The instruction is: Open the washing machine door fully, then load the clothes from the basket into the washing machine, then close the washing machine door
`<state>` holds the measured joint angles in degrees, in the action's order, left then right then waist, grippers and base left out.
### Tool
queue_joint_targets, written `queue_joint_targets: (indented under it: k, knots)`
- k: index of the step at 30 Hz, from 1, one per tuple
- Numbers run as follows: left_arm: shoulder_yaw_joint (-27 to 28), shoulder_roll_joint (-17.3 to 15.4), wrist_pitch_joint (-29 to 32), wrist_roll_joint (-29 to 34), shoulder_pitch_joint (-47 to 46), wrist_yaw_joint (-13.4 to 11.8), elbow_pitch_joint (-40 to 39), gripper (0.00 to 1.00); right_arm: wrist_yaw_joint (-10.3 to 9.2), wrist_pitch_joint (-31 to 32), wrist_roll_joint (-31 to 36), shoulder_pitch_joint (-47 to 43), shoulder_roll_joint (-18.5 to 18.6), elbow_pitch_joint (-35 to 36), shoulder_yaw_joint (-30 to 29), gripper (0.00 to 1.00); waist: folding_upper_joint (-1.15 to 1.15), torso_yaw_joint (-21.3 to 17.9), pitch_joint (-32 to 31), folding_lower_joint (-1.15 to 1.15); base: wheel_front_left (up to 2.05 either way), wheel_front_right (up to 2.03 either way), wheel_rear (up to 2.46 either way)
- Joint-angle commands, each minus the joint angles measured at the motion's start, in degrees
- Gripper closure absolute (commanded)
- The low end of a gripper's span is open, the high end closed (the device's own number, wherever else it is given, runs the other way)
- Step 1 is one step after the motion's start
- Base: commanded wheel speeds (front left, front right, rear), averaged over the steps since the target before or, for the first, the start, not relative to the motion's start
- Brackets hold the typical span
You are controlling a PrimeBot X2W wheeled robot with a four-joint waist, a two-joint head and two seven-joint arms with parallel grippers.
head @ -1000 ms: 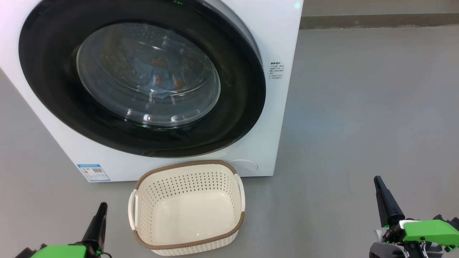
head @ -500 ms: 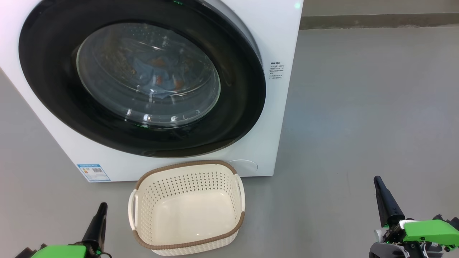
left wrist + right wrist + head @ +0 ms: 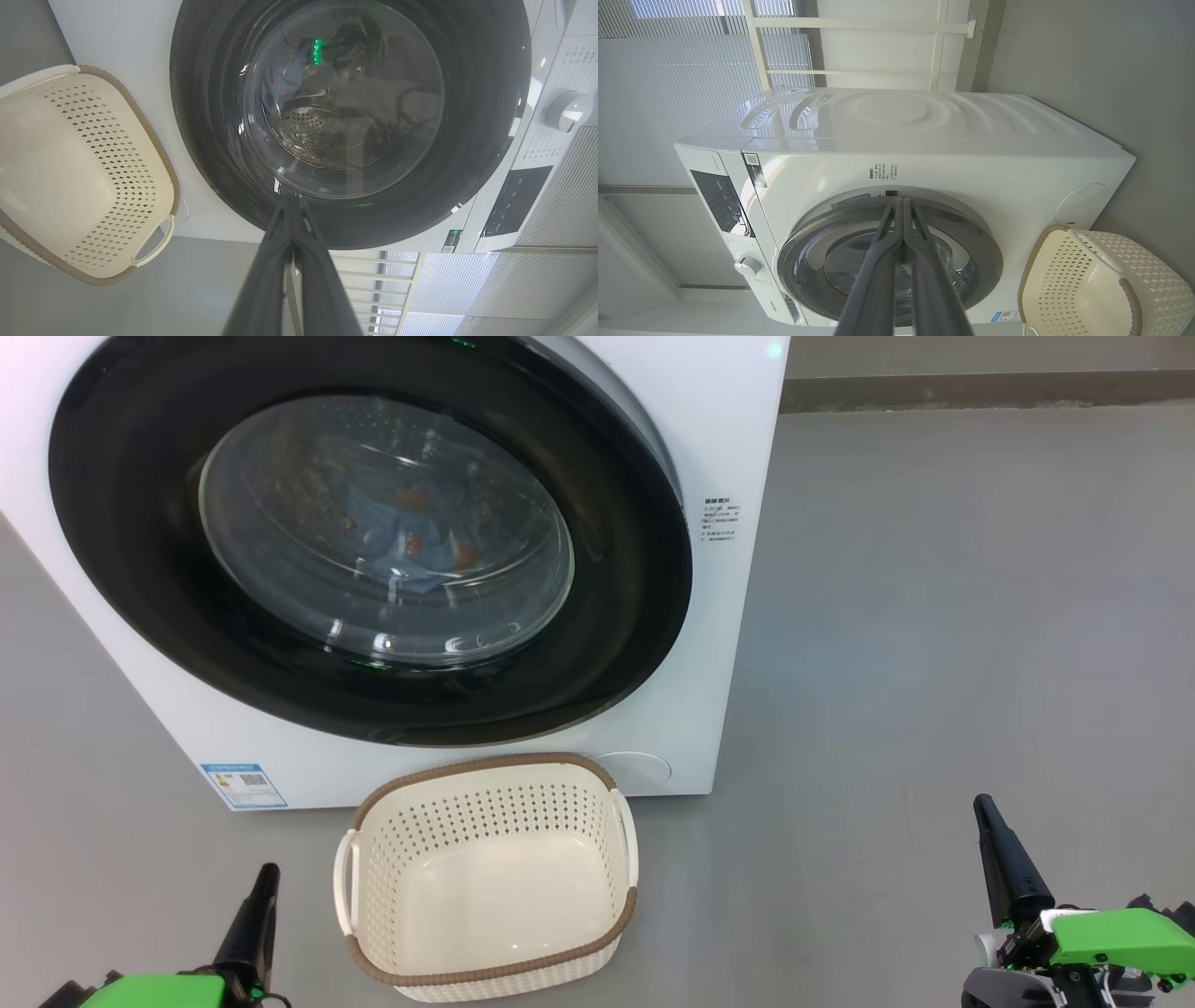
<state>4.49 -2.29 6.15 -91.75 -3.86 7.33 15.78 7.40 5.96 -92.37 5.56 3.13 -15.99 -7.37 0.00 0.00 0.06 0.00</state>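
Observation:
The white washing machine [image 3: 738, 439] fills the upper left of the head view, its black-rimmed door [image 3: 140, 523] slightly ajar. Through the glass I see the light blue clothes [image 3: 411, 532] with orange figures lying in the drum. The cream basket [image 3: 485, 882] with a brown rim sits on the floor just before the machine, nothing inside it. My left gripper [image 3: 266, 875] rests low at the basket's left, fingers together, shut on nothing. My right gripper [image 3: 983, 805] hangs far right over bare floor, also shut. The door [image 3: 210, 140] and the basket [image 3: 1092, 284] also appear in the wrist views.
Grey floor [image 3: 934, 616] spreads to the right of the machine up to a dark skirting strip [image 3: 980, 390] along the back wall. A blue label [image 3: 243, 786] marks the machine's lower left corner. A control panel with a dial [image 3: 567, 111] is at the machine's top.

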Motion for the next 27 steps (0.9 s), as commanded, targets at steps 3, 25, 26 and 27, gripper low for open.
queue_joint_targets:
  k: [3,25,26,27]
  knots:
    - [2.0,-0.7,0.3,-0.4,-2.7,0.2,-1.4,1.00,0.09,0.2,-0.1,0.9,0.1,1.7,1.2,1.00,0.00,0.0,0.0,0.00,0.00,0.00,0.00]
    - [2.0,-0.6,0.3,-0.4,-2.7,0.2,-1.5,1.00,0.09,0.3,0.0,0.9,0.0,1.7,1.1,1.00,0.00,0.0,0.0,0.00,0.00,0.00,0.00]
    - [2.0,-0.6,0.3,-0.4,-2.7,0.2,-1.5,1.00,0.09,0.3,0.0,0.9,0.0,1.7,1.1,1.00,0.00,0.0,0.0,0.00,0.00,0.00,0.00]
    - [2.1,-0.6,0.3,-0.4,-2.7,0.2,-1.5,1.00,0.09,0.3,0.0,0.9,0.0,1.7,1.1,1.00,0.00,0.0,0.0,0.00,0.00,0.00,0.00]
